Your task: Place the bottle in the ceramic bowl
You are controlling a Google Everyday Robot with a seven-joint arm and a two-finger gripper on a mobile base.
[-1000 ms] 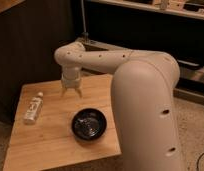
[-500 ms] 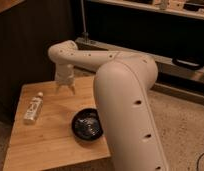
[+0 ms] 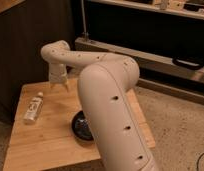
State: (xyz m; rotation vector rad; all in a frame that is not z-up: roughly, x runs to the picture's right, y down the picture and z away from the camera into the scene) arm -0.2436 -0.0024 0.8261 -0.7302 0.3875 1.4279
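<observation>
Nearest, white arm link (image 3: 112, 115) seen filling centre of view, right part of ceramic bowl (image 3: 80, 127) hidden behind it. Black glossy bowl set on wooden table (image 3: 42, 147), near its middle. At table's left, bottle (image 3: 33, 108) laid on its side, white cap turned toward far edge, well apart from bowl, touched by nothing. Farther back, gripper (image 3: 59, 86) held above table's far part, beyond bottle; fingers pointed down, spread apart, nothing gripped. Dark shelving (image 3: 145, 30) seen behind.
</observation>
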